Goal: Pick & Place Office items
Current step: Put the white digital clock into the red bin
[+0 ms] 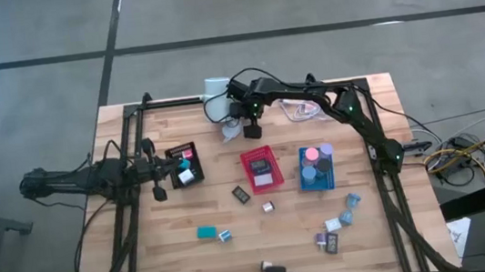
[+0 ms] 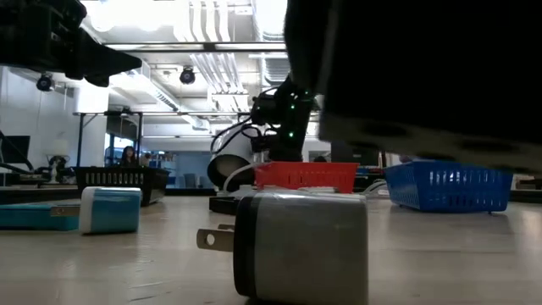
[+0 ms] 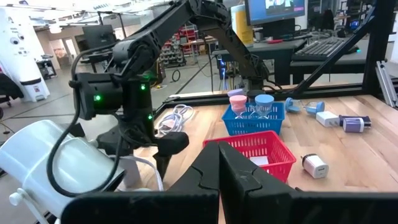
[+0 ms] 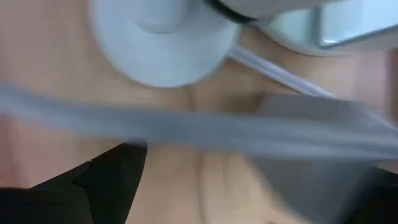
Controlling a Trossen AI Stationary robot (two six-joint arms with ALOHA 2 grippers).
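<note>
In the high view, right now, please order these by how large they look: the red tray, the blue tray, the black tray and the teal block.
1. Red tray and blue tray: they look about alike, so I do not rank them.
2. Black tray, slightly smaller.
3. Teal block, clearly smallest.

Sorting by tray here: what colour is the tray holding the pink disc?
Blue tray with the pink disc; clearest in the high view.

Red plastic mesh tray (image 1: 262,168), blue mesh tray (image 1: 315,168) crowded wooden tabletop (image 1: 147,266) centre; white cylinder (image 1: 216,90), cables blocked far edge; near-left corner lay open.
</note>
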